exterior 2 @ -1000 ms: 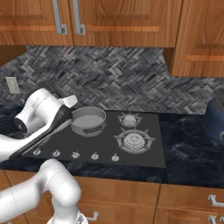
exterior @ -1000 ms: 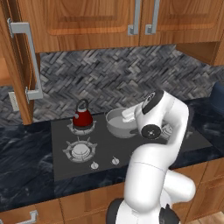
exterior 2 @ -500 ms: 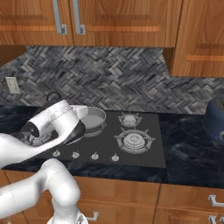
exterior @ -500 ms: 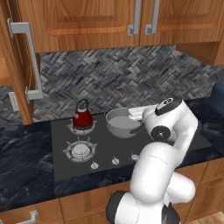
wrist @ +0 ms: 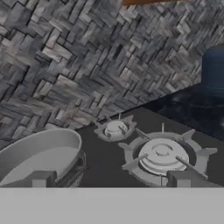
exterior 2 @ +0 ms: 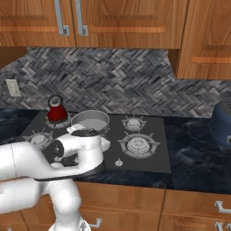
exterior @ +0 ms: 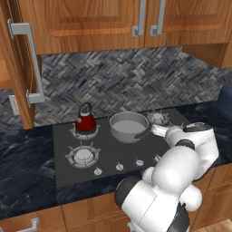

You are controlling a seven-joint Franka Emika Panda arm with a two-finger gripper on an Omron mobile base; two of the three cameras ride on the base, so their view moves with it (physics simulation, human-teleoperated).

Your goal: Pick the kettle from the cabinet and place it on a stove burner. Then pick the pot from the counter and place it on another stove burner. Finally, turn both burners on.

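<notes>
Dark red kettle sits on the cooktop's back-left burner, grey pot beside it on the back-middle burner. From the right, the same pairing. Hand view: gripper spread wide, empty, pot at left

arm: glossy white, rounded shells | joints: dark rings | claw: two small grey square tips

The kettle is dark red with a black handle. The pot is shiny grey. The cooktop is dark grey with silver burners. The wall has grey zigzag tiles. The cabinets are warm brown wood.
</notes>
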